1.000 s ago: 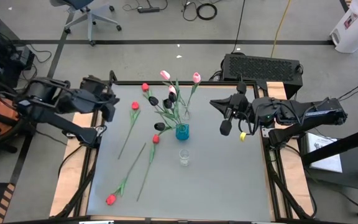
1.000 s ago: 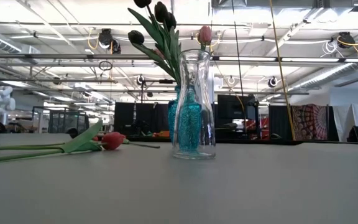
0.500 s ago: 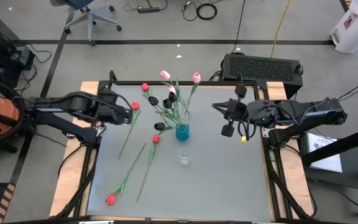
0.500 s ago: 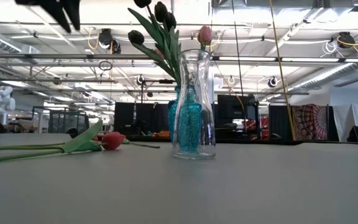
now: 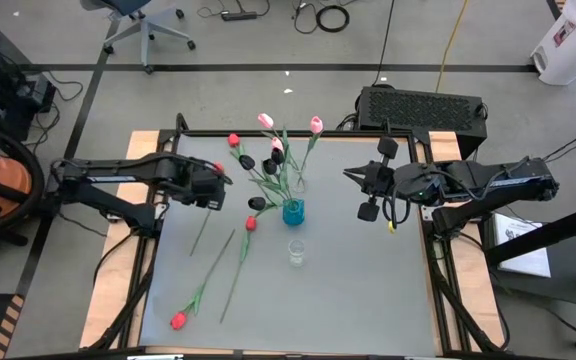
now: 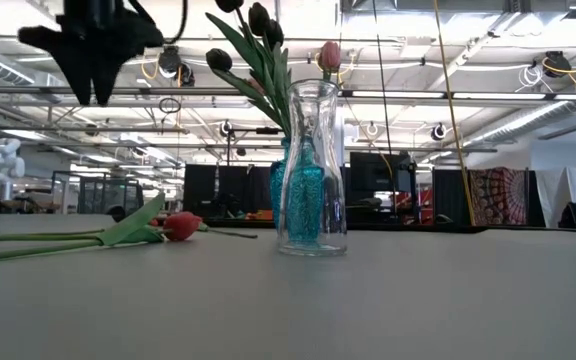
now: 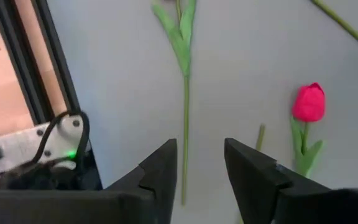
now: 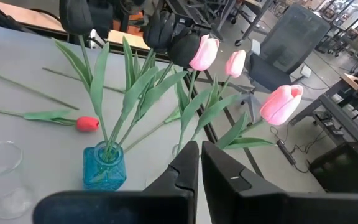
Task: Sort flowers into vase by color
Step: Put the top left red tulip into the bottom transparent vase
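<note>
Grey table; red tulips lying; workshop beyond.

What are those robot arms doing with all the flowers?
They are sorting fake tulips into vases by color. The blue vase holds black ones, and pink ones stand just behind it. A clear vase is empty. Red tulips lie on the table. The left gripper hovers open above one red tulip's stem, holding nothing. The right gripper waits, fingers nearly closed.

Three vases mid-table, one in front (flowers in the rear two); loose tulips lie to their left.
</note>
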Robot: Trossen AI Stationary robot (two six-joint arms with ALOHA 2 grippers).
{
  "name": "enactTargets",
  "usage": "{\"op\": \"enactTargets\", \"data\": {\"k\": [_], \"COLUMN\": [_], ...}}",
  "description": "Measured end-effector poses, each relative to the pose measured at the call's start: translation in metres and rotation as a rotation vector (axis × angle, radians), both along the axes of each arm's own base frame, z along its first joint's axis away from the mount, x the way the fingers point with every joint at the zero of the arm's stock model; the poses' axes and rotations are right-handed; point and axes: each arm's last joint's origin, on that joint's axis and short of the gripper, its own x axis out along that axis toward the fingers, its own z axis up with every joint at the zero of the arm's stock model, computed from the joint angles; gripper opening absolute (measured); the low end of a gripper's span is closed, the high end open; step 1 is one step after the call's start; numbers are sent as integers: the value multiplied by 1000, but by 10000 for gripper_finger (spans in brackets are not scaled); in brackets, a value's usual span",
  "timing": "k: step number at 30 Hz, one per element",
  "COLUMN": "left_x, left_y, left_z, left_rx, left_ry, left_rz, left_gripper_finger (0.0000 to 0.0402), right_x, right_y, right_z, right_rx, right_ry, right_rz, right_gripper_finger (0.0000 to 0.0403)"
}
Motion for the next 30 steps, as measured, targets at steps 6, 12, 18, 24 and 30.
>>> {"op": "enactTargets", "data": {"k": [6,12,18,24,30], "left_x": [10,5,-5,-23,-30], "left_y": [17,33,44,55,63], "left_z": [-19,-37,-47,-64,-90], "left_rx": [-6,-44,-41,-57,-149], "left_ry": [23,55,-9,-69,-147], "left_rz": [-57,-44,-84,-86,-76], "left_gripper_finger": [178,185,185,185,185], "right_x": [0,0,0,0,0], "right_y": [0,1,1,1,1], "right_z": [0,0,0,0,0], "right_rx": [1,104,165,167,166], "right_ry": [-1,-54,-76,-75,-75], "right_rz": [0,-41,-44,-41,-41], "right_gripper_finger": [13,13,13,13,13]}}
